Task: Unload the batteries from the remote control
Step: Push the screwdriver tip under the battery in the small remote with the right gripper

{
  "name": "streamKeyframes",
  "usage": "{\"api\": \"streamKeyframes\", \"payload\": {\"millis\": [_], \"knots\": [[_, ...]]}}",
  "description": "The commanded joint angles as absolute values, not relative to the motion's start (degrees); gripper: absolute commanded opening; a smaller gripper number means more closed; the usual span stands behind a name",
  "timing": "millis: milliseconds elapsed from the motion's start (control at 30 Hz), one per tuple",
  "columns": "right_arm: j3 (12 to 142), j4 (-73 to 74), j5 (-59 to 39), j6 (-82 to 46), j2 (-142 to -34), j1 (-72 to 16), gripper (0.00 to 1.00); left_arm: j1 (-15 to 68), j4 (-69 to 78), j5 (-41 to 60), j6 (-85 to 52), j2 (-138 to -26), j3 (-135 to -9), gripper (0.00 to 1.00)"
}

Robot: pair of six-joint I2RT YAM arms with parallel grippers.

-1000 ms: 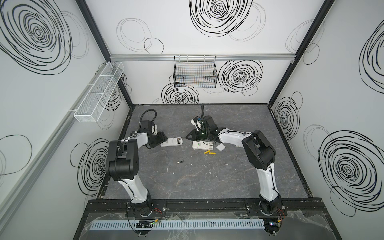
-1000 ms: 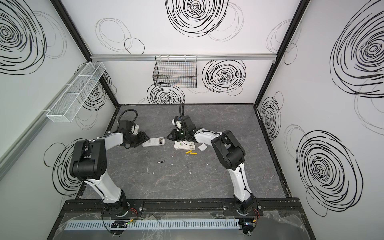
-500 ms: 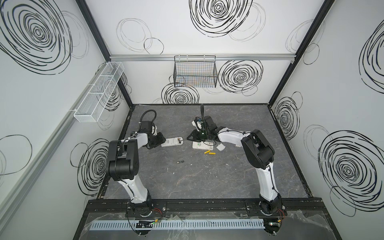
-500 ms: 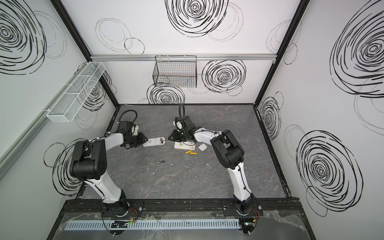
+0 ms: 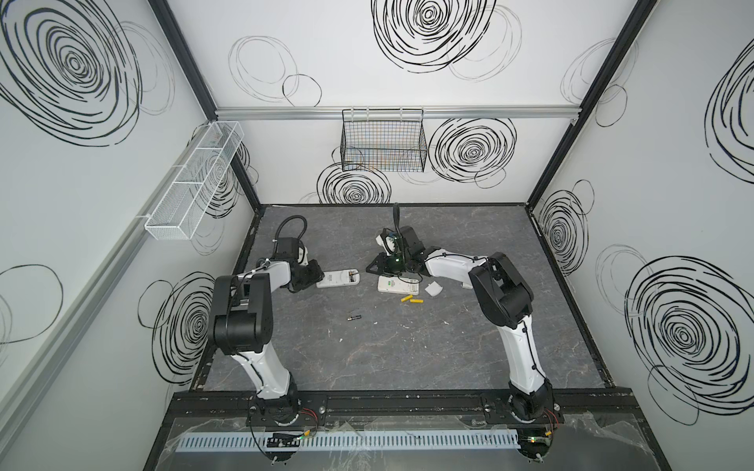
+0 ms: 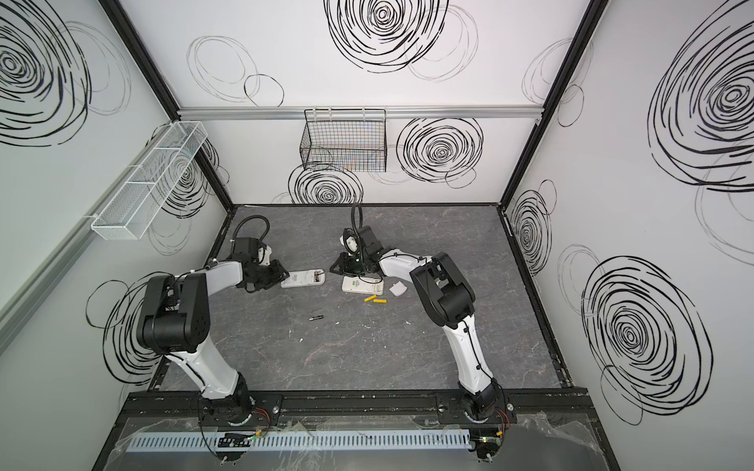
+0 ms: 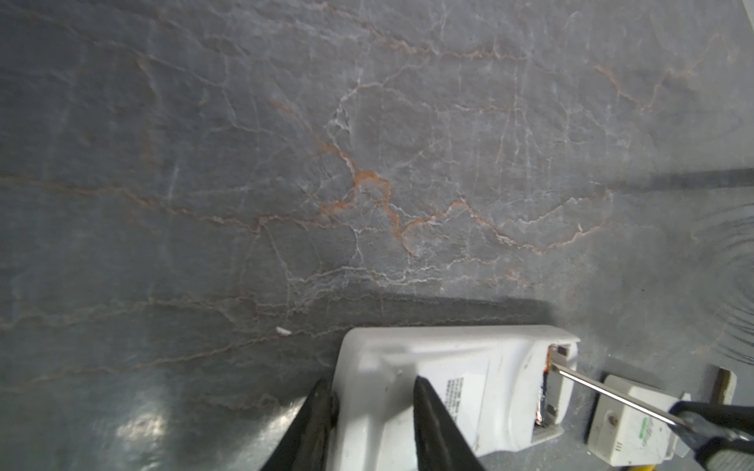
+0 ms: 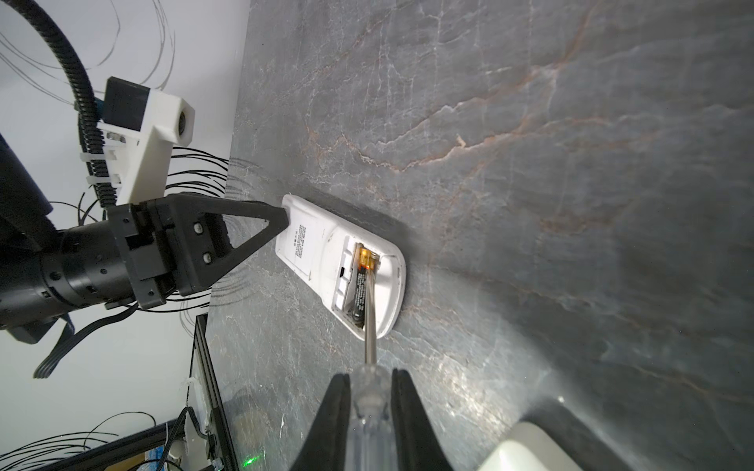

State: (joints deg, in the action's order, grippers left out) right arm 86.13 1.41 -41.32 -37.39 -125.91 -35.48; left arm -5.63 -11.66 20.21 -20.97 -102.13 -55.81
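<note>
A white remote control (image 5: 338,279) (image 6: 302,279) lies back up on the grey table, its battery bay uncovered. My left gripper (image 7: 373,383) (image 5: 316,277) is closing on the remote's closed end (image 7: 449,379). My right gripper (image 8: 370,375) (image 5: 373,267) is shut on a clear-handled screwdriver (image 8: 369,403). Its shaft (image 7: 612,397) reaches into the bay beside a black battery (image 8: 359,285) with a brassy end. Two yellow batteries (image 5: 411,300) (image 6: 376,299) and one black battery (image 5: 354,317) (image 6: 316,317) lie loose on the table.
A second white remote (image 5: 398,284) (image 6: 362,284) lies just right of the first, under my right wrist. A small white cover (image 5: 433,288) sits beside it. A black wire basket (image 5: 383,142) hangs on the back wall and a white mesh shelf (image 5: 196,183) on the left wall.
My left jaws have narrowed onto the remote's end. The right gripper and the screwdriver have hardly moved.
</note>
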Motion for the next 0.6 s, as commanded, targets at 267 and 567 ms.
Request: {"api": "streamKeyframes", "payload": {"millis": [267,567], "knots": [[89.50,-3.60,-44.80,-35.97,-128.56,-36.80,0.00,-3.80,-10.46,21.13,-20.32,-103.36,-55.55,0.31],[97.90,-19.30,-41.53,-30.27,-129.81,-38.46,0.00,-3.43,-10.36,20.95,-20.54,-103.19,-55.46,0.29]]}}
